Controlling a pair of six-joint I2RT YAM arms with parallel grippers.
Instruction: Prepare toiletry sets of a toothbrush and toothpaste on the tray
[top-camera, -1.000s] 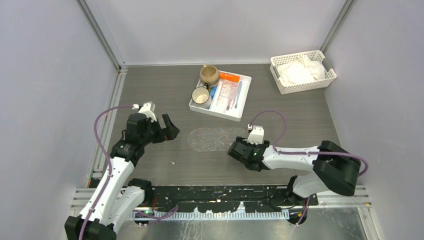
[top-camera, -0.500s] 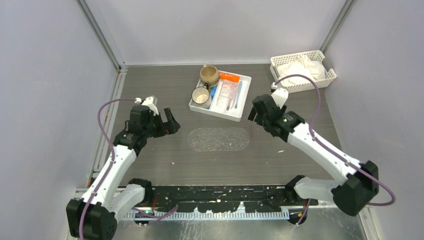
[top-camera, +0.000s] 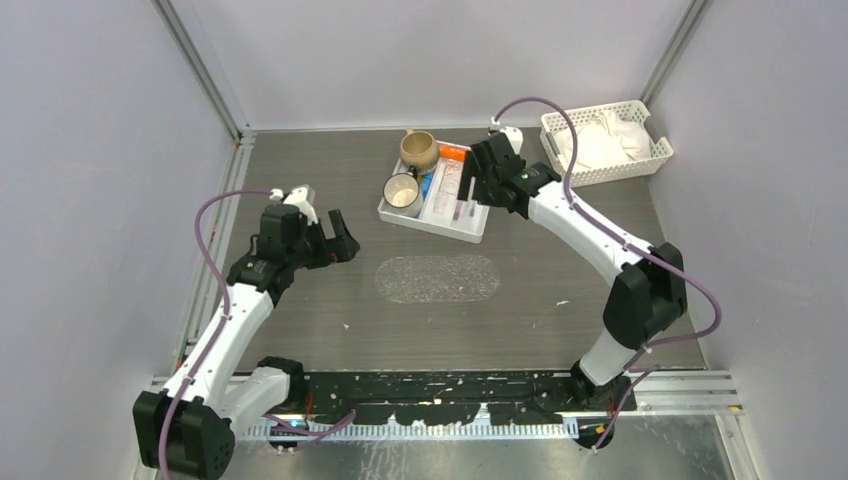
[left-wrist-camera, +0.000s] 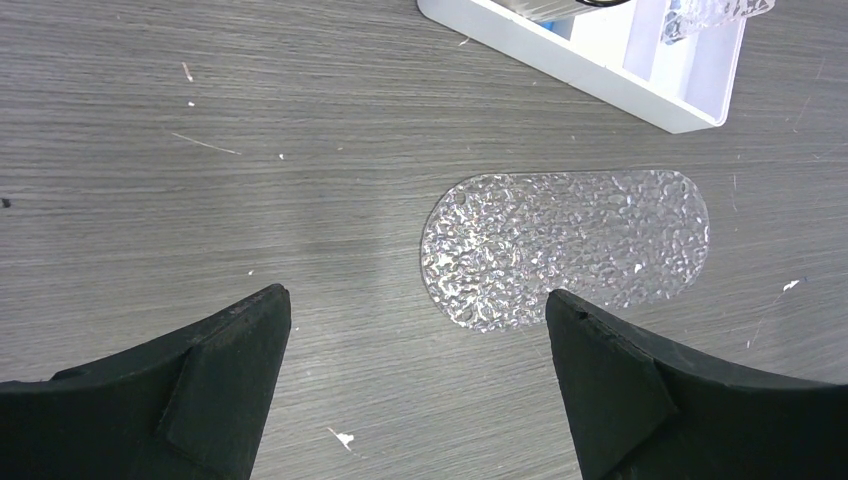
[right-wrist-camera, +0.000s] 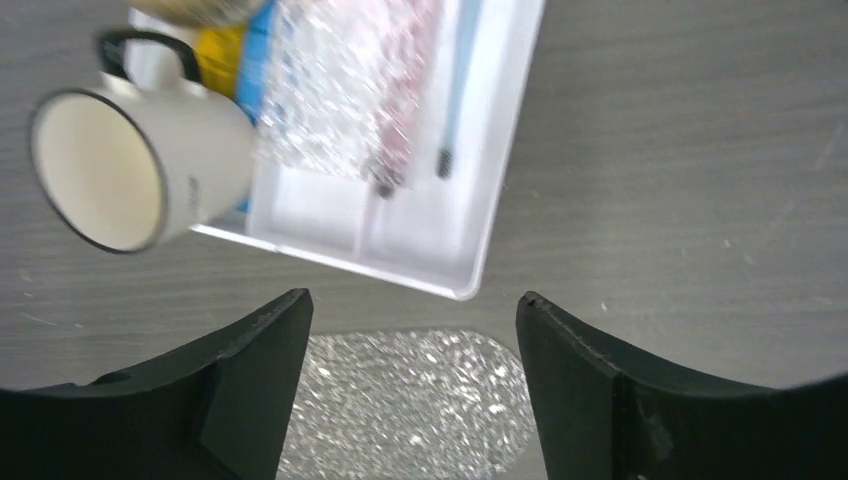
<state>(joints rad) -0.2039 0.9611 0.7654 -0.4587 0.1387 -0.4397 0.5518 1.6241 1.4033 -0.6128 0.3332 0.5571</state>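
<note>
A white compartmented tray (top-camera: 490, 205) stands at the back centre. In it lie a clear textured tray (top-camera: 450, 183), a blue toothbrush (right-wrist-camera: 458, 90), a pink toothbrush (right-wrist-camera: 398, 130), an orange toothpaste tube (top-camera: 456, 152) and a blue toothpaste tube (top-camera: 427, 186). In the right wrist view a yellow tube (right-wrist-camera: 220, 45) lies beside the blue tube (right-wrist-camera: 256, 60). My right gripper (top-camera: 470, 192) hovers open over that tray's right half, nothing between its fingers (right-wrist-camera: 260, 380). My left gripper (top-camera: 340, 243) hangs open and empty at the left, above bare table.
An oblong clear textured plate (top-camera: 437, 278) lies flat on the table's middle, also in both wrist views (left-wrist-camera: 565, 245) (right-wrist-camera: 405, 400). A tan mug (top-camera: 418, 150) and a white mug (top-camera: 402, 192) sit at the compartmented tray's left. A white slotted basket (top-camera: 655, 155) holds cloth at back right.
My right arm has swung from the front centre, beside the oblong plate, to the back over the compartmented tray, its jaws narrowing a little. The left arm shifted only slightly.
</note>
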